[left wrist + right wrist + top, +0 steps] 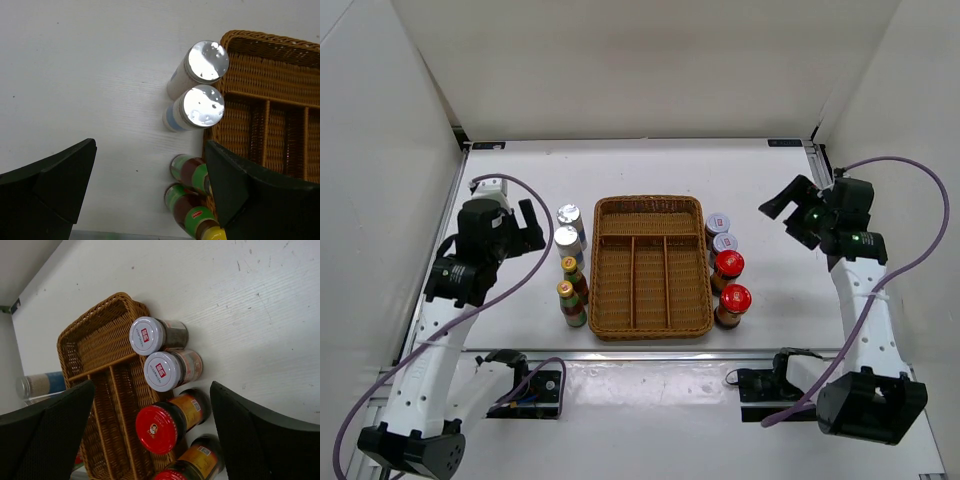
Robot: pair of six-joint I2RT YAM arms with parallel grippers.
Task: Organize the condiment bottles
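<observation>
While no bottle sits in it yet, the white counter [520, 180] carries a brown wicker tray [650, 202] with slots, so the tidying looks not begun. The left end effector [532, 228] and right end effector [785, 212] hang wide open, holding nothing. Just left of the tray stand two tall silver-capped bottles [569, 215] and two slim yellow-green-capped bottles [566, 290]. Just right stand two grey-lidded jars [717, 221] and two red-lidded jars [735, 297]. Next, I think, one arm must drop over its nearest bottle and close.
</observation>
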